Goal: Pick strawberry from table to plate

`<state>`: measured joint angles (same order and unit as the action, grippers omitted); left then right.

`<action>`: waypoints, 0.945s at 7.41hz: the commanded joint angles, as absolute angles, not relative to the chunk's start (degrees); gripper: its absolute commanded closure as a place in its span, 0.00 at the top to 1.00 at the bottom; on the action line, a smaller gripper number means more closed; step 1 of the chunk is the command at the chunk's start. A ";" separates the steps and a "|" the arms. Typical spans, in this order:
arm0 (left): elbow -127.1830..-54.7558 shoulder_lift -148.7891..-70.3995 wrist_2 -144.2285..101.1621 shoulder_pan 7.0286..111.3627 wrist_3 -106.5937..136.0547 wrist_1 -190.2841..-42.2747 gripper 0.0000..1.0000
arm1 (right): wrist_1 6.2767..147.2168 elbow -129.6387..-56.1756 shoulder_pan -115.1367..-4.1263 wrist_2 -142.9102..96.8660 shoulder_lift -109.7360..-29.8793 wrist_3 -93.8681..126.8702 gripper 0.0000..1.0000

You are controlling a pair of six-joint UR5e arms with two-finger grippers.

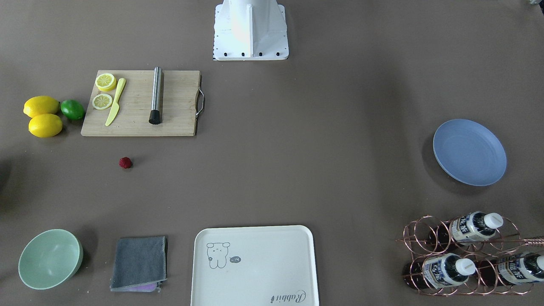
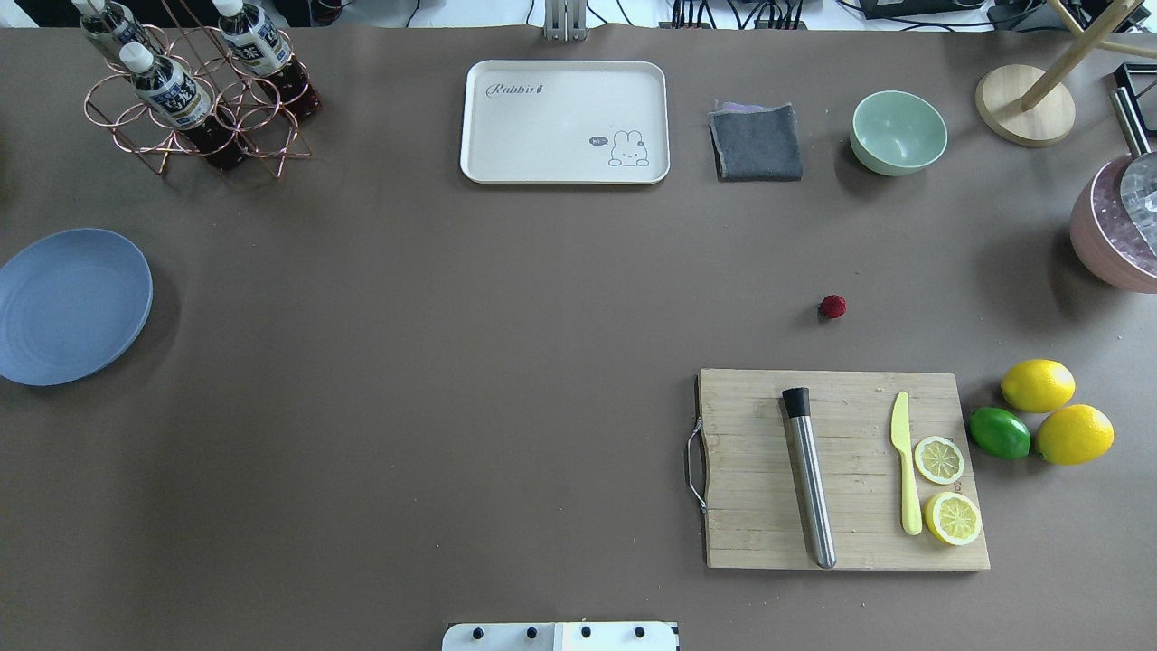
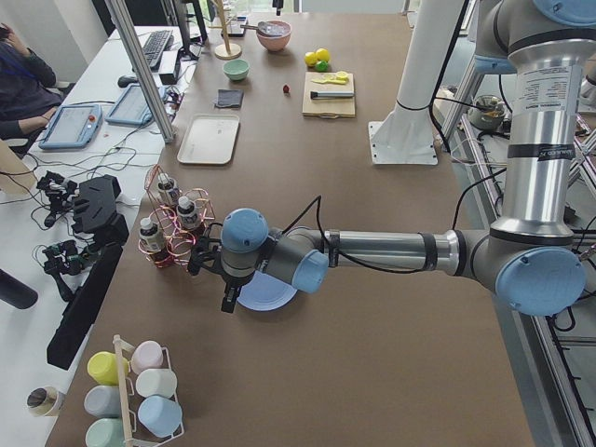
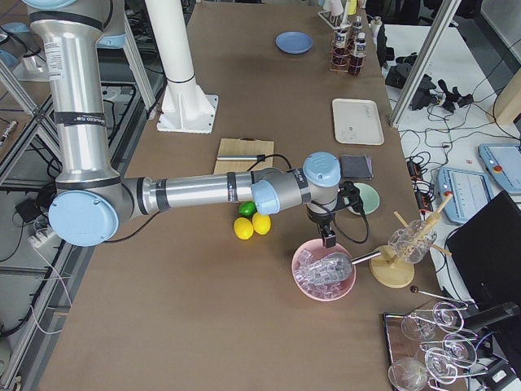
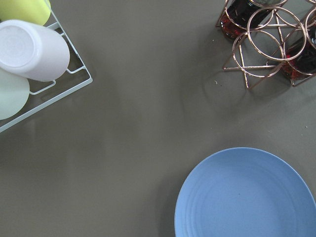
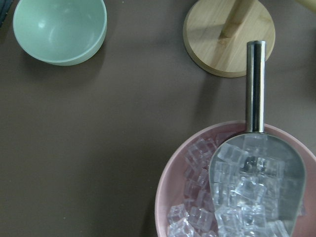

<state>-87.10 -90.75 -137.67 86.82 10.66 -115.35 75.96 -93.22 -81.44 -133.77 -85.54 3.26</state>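
Strawberry (image 2: 832, 306) loose on table (image 2: 452, 362) near board (image 2: 841, 470), plate (image 2: 72, 306) way off at other end. Right gripper (image 4: 327, 237) hangs nearer berry, so probably picker; left gripper (image 3: 228, 299) by plate. Jaws: can't tell, either.

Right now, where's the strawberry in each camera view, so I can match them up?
Front-facing: strawberry left of centre, just below the cutting board.
Overhead: strawberry right of centre, above the cutting board.
Exterior left: strawberry at the far end, left of the cutting board.
Exterior right: not visible; the cutting board shows.
Left wrist: not in it.
Right wrist: not in it.
Shared landmark: the cutting board.
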 commanded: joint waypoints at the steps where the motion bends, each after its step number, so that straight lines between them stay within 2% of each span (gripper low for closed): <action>1: -79.93 -91.75 -137.55 83.42 10.81 -118.81 0.99 | 72.01 -93.25 -75.79 -133.68 -84.12 15.66 1.00; 4: -69.99 -92.28 -136.77 76.58 23.25 -136.52 0.97 | 71.10 -93.25 -70.59 -131.57 -83.94 19.07 0.99; 7: -68.29 -92.81 -135.09 73.04 27.16 -140.10 0.94 | 71.10 -93.34 -69.96 -130.43 -83.94 18.81 1.00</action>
